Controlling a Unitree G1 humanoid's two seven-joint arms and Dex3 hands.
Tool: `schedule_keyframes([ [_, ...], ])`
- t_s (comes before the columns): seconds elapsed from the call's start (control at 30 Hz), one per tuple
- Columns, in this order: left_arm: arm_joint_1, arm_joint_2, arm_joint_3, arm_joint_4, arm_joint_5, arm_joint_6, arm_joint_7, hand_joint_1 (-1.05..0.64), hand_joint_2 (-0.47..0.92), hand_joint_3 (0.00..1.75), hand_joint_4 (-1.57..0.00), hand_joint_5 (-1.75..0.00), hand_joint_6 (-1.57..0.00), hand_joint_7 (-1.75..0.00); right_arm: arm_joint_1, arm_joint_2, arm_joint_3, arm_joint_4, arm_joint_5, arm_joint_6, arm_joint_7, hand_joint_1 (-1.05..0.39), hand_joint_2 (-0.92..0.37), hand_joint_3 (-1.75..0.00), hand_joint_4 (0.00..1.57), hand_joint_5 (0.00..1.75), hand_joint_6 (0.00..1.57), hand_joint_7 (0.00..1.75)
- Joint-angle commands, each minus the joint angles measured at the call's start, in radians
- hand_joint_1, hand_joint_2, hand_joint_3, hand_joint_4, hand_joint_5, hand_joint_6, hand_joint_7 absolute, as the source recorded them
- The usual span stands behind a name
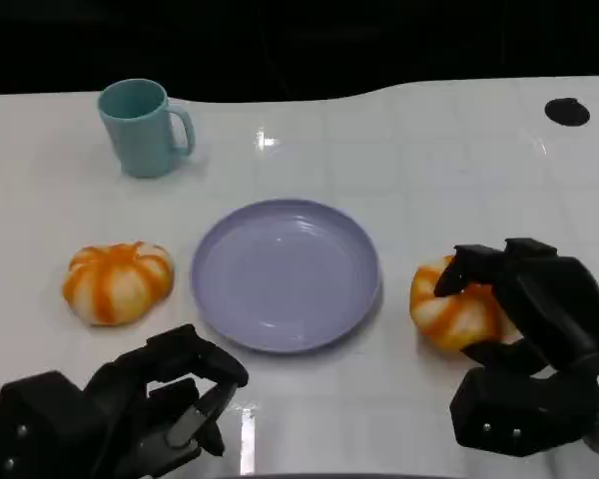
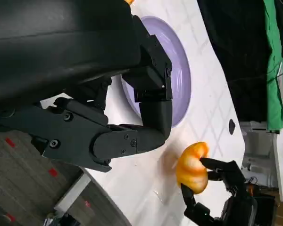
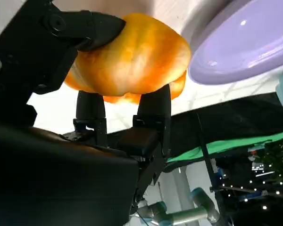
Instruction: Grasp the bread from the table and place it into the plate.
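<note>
**Bread gripped, plate waiting alongside**

Nearest the head camera, the left robot hand (image 1: 130,409) sits low at the front edge of the desk (image 1: 429,150), its fingers curled loosely in with nothing between them; it looks parked out of the way rather than working.

To the right, the right robot hand (image 1: 524,339) has closed around one orange-and-white bread (image 1: 454,309). The right wrist view makes the grip plain: one finger lies over one side of the loaf and others press from the opposite side, so the soft roll is pinched across its width. That hold suits a rounded, squashy thing, since squeezing from two sides keeps it from rolling out. Whether the loaf has already left the desk surface I cannot tell from these views; the left wrist view suggests it sits at or just above the white top.

Just beside that bread, toward the middle of the desk, lies the lilac plate (image 1: 286,274), holding nothing. Its closeness means only a short carry sideways and a release over the shallow rim should be needed, in my judgement.

A second bread (image 1: 118,282) rests on the far side of the plate, untouched, near the idle hand. A teal mug (image 1: 143,127) stands well back, clear of the path.
</note>
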Motion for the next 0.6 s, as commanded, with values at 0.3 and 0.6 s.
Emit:
schedule_keyframes([
  [0.3, -0.001, 0.004, 0.001, 0.021, 0.009, -0.021, 0.007, -0.41, 0.92, 0.49, -0.67, -1.75, -0.63, -1.35, -0.054, 0.040, -0.041, -0.051, 0.160, -0.055, 0.062, -0.05, -0.37, -1.26, 0.92, 1.75, 0.68, 1.75],
  [0.6, 0.004, 0.006, 0.007, 0.002, 0.004, 0.006, 0.014, -0.38, 0.91, 0.50, -0.68, -1.75, -0.62, -1.36, -0.151, 0.132, -0.016, -0.047, 0.235, -0.055, 0.191, -0.04, -0.31, -1.37, 0.93, 1.75, 0.70, 1.75],
])
